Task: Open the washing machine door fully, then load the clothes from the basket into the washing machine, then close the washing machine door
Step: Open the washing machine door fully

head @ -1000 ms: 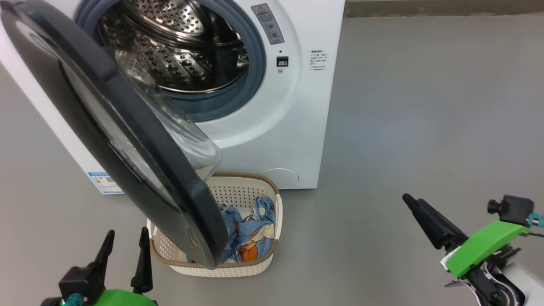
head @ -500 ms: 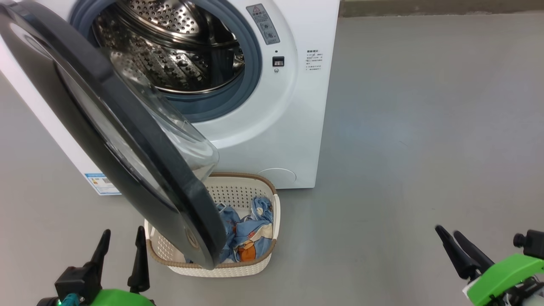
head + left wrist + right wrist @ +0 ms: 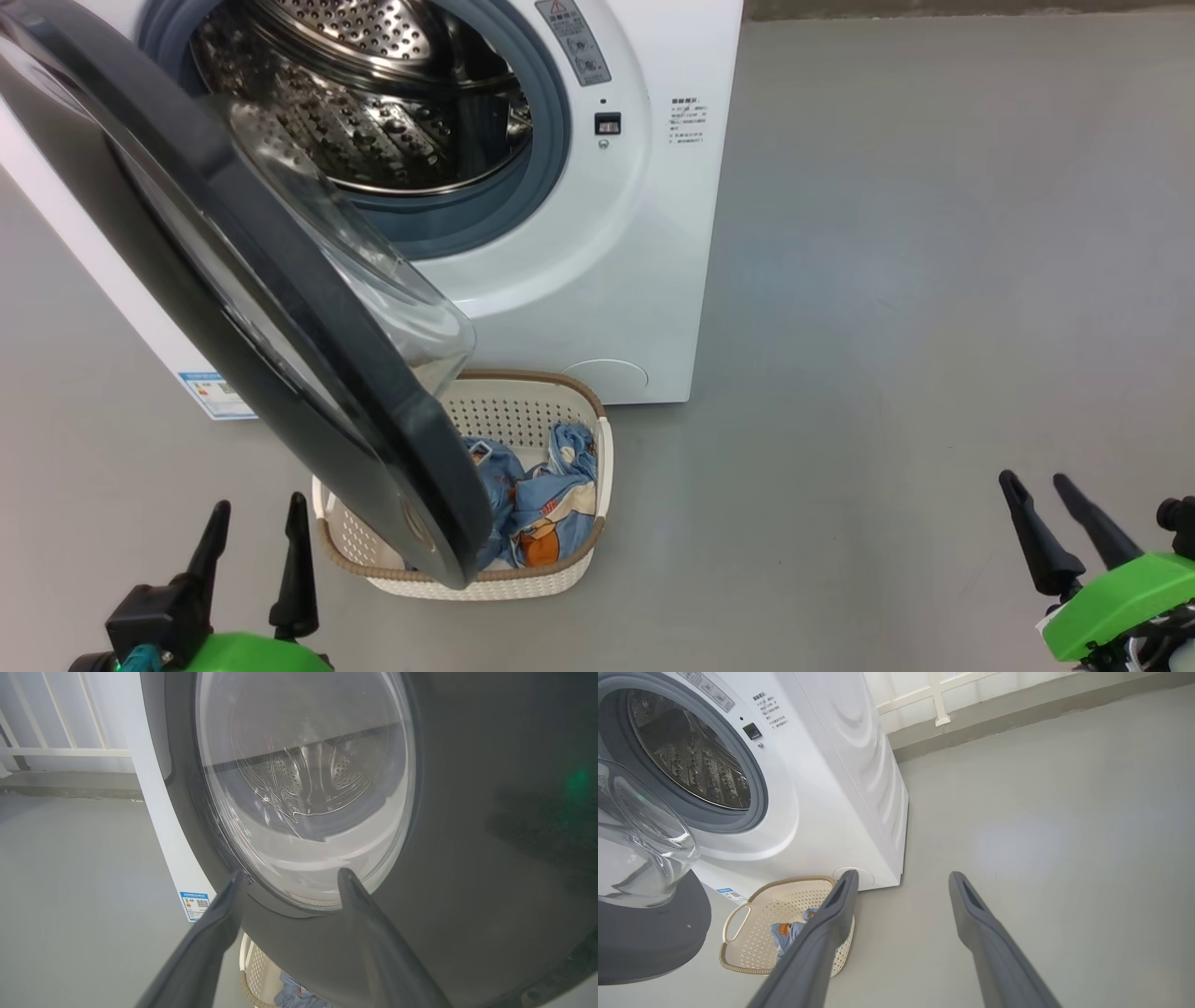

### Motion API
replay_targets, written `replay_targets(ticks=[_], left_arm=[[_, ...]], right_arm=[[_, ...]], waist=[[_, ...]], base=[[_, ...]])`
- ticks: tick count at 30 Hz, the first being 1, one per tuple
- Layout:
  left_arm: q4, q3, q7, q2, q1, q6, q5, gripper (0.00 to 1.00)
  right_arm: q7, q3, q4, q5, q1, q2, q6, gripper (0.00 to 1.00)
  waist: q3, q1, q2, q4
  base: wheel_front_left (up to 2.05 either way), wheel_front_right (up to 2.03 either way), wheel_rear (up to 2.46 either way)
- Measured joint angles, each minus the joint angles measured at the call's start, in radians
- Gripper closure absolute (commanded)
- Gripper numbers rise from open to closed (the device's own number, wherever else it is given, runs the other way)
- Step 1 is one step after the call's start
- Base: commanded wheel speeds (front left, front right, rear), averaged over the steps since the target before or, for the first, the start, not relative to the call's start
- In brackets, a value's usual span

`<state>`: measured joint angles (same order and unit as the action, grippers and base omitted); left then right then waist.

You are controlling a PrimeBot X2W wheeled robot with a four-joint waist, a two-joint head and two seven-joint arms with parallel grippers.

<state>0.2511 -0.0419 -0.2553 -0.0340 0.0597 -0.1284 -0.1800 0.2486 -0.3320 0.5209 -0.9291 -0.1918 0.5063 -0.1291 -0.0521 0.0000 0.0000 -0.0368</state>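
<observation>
The white washing machine (image 3: 644, 233) stands at the back with its steel drum (image 3: 373, 112) exposed. The washing machine door (image 3: 317, 336) hangs open towards me, its black rim reaching over the left half of the cream basket (image 3: 485, 586) on the floor. The blue bear-print clothes (image 3: 546, 504) lie in the basket's right half. My left gripper (image 3: 259, 504) is open just left of the basket, facing the door's outer glass (image 3: 303, 788). My right gripper (image 3: 1033, 480) is open and empty, far to the basket's right, over bare floor. From the right wrist, the basket (image 3: 752, 952) and clothes (image 3: 787, 931) sit left of the fingers.
Grey floor (image 3: 887, 280) stretches wide to the right of the machine. A white railing (image 3: 938, 695) and low kerb run behind it. A blue label (image 3: 194, 905) marks the machine's lower left corner.
My right gripper has drawn back to the lower right of the head view and now points more upright. The head view has shifted slightly. The door, basket and left gripper keep their places.
</observation>
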Motion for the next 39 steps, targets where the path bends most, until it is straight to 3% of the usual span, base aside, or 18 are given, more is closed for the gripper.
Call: replay_targets(ticks=[6,12,19,28,39], left_arm=[[-0.003,-0.006,0.0,0.0,0.001,0.0,0.0,0.0],[-0.008,-0.009,0.0,0.0,0.001,0.0,0.0,0.0],[-0.008,-0.009,0.0,0.0,0.001,0.0,0.0,0.0],[-0.008,-0.01,0.0,0.0,0.001,0.0,0.0,0.0],[-0.007,-0.007,0.0,0.0,0.001,-0.001,-0.001,0.0]], right_arm=[[0.001,0.173,-0.068,0.248,0.04,-0.067,0.0,0.0],[0.001,0.331,-0.173,0.41,0.1,-0.151,0.0,0.0],[0.001,0.44,-0.234,0.544,0.151,-0.213,0.0,0.0],[0.001,0.481,-0.25,0.621,0.223,-0.287,0.0,0.0],[0.001,0.447,-0.236,0.629,0.232,-0.298,0.0,0.0]], waist=[[-0.01,0.0,0.0,-0.001],[-0.013,0.0,0.0,-0.007],[-0.01,0.0,0.0,-0.013],[0.004,0.0,0.0,-0.018],[0.006,0.0,0.0,-0.016]], base=[[0.0,0.0,0.0],[0.0,0.0,0.0],[0.0,0.0,0.0],[0.0,0.0,0.0],[0.0,0.0,0.0]])
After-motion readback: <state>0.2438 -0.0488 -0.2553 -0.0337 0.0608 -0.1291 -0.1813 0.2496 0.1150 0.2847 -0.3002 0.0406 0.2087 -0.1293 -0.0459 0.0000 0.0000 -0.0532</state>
